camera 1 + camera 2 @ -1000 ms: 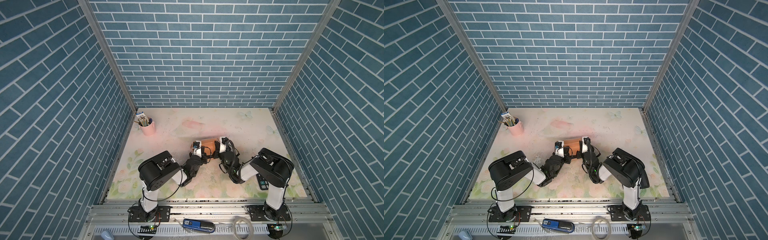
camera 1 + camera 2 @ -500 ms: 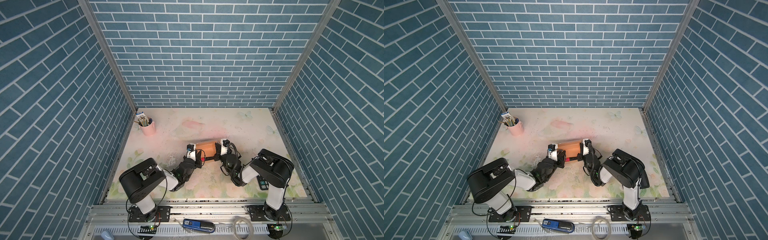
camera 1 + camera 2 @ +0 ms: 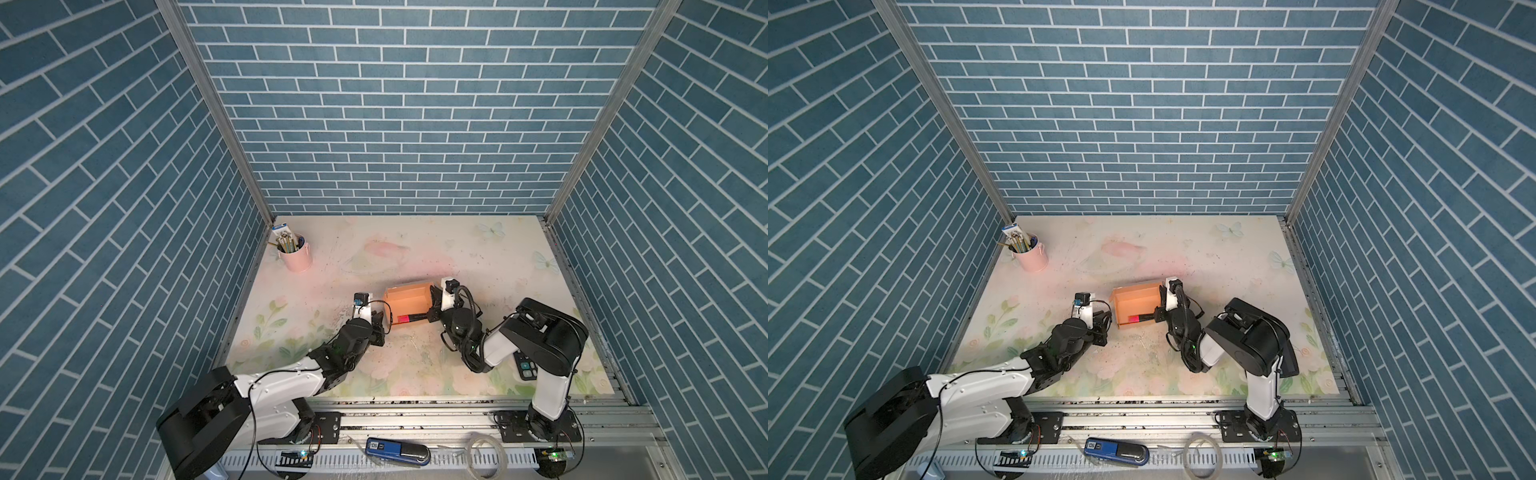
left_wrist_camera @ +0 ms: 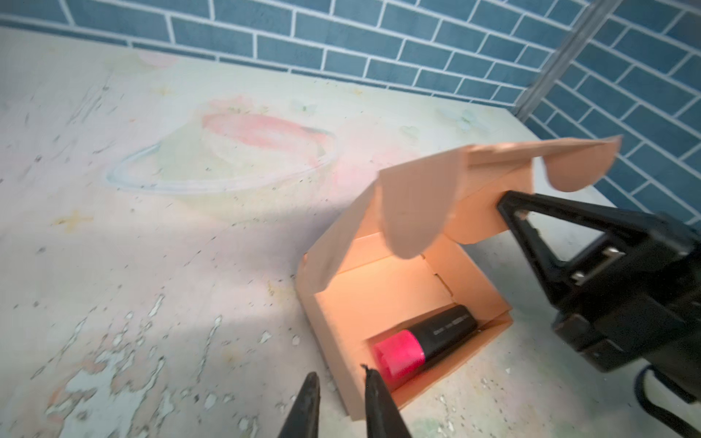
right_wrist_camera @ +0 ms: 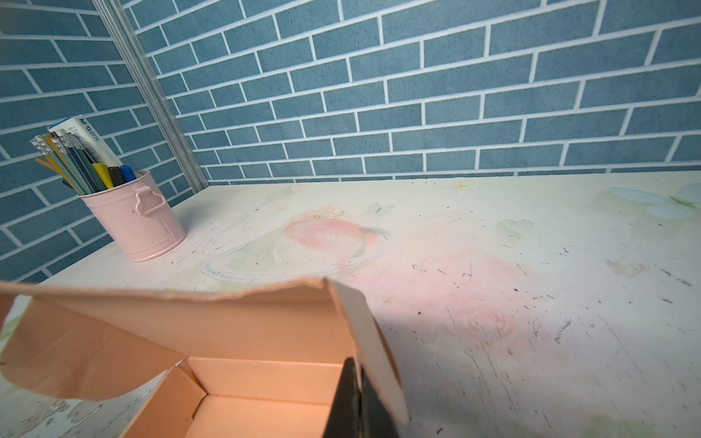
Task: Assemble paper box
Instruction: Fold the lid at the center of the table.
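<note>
Currently the peach-orange thin-cardboard paper box (image 3: pixel 405 305) stands folded near the middle of the floral-printed tabletop (image 3: pixel 415 249). Its tray is formed and its lid is raised, leaning over the opening with the rounded side ears hanging loose. A black highlighter with a pink cap (image 4: pixel 425 341) lies inside along one wall.

Right gripper (image 5: pixel 354 379): jaws closed at the box's side, where lid meets tray. I cannot tell whether card is pinched between them.

Left gripper (image 4: pixel 339 373): jaws a narrow gap apart and empty, just beside the box's near corner. Contact unclear.

Handling judgement: the card looks light and thin, so I expect it to skid on the table and buckle under a hard pinch. The ears look floppy. I would take hold at creases or on a doubled wall near a corner. One arm should brace the tray while the other pushes the lid down by its front edge.
</note>
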{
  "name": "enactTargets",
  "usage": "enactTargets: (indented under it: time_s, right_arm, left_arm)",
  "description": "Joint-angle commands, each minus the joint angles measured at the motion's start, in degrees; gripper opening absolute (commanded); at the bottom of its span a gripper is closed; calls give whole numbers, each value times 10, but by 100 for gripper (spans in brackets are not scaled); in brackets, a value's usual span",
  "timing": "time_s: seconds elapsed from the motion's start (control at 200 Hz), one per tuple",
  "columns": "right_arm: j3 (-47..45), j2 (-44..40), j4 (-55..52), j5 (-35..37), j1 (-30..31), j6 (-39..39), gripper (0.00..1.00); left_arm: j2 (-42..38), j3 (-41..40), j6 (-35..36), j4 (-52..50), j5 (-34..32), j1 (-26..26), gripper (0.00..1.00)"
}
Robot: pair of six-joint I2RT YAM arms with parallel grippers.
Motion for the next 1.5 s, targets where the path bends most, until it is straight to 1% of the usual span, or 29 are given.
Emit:
enactTargets:
  time_s: [0.0,0.225,0.41,0.58,0.68,0.85,1.115,1.31,1.49]
  right_arm:
    - [-9,-3,-44,1,5,-10,0]
    - [-8,-3,-49,-2,4,-13,0]
    - [-5,-5,-55,-5,3,-14,0]
    - [-2,-8,-69,-5,5,-16,0]
    - [0,-9,-72,-6,5,-19,0]
    - [4,-10,-81,-8,6,-20,0]
    - [7,-8,-88,-6,11,-27,0]
    - [-2,-3,-74,-4,13,-32,0]
    - [-9,2,-65,-10,21,-33,0]
  left_arm:
    - [-11,18,-23,-95,11,27,23]
    - [4,53,-25,-123,43,86,22]
    - [68,114,-5,-136,79,108,22]
    - [130,154,4,-123,127,108,22]
    - [151,161,4,-113,132,100,21]
    - [163,174,5,-113,124,81,21]
    - [195,194,2,-112,126,67,21]
    - [201,183,-6,-108,127,66,21]
    - [187,164,-10,-114,127,66,21]
